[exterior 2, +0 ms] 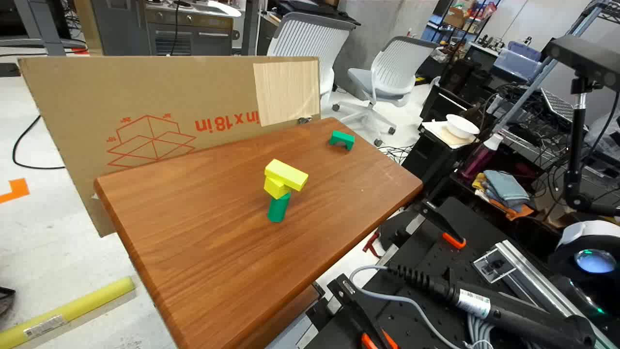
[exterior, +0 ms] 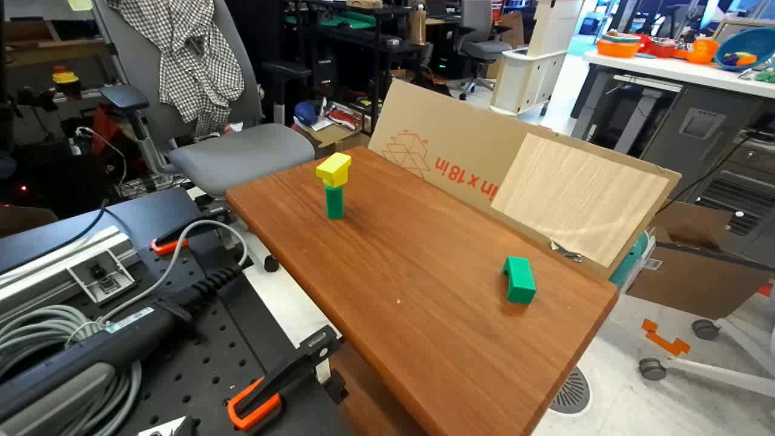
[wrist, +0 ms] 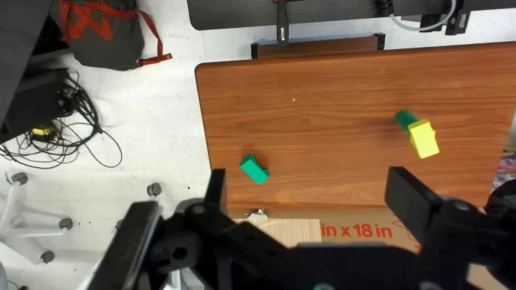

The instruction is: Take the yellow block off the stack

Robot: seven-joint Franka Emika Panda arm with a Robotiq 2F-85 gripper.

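Note:
The stack stands on the wooden table. Its base is an upright green cylinder (exterior: 334, 203), seen also in an exterior view (exterior 2: 278, 209) and the wrist view (wrist: 404, 119). On it sits a squarish yellow piece (exterior 2: 274, 188), with a longer yellow block (exterior 2: 286, 174) lying across the top. The yellow top also shows in an exterior view (exterior: 334, 169) and at the right of the wrist view (wrist: 424, 141). My gripper (wrist: 307, 179) is open and empty, high above the table, with the stack ahead of and beyond its right finger. The gripper is out of both exterior views.
A lone green arch block (exterior: 521, 280) lies near the table's other end, also in the wrist view (wrist: 254, 170). A cardboard sheet (exterior 2: 193, 97) stands along one long edge of the table (exterior: 387, 290). A black bench (exterior: 206, 357) with cables and clamps borders the opposite edge.

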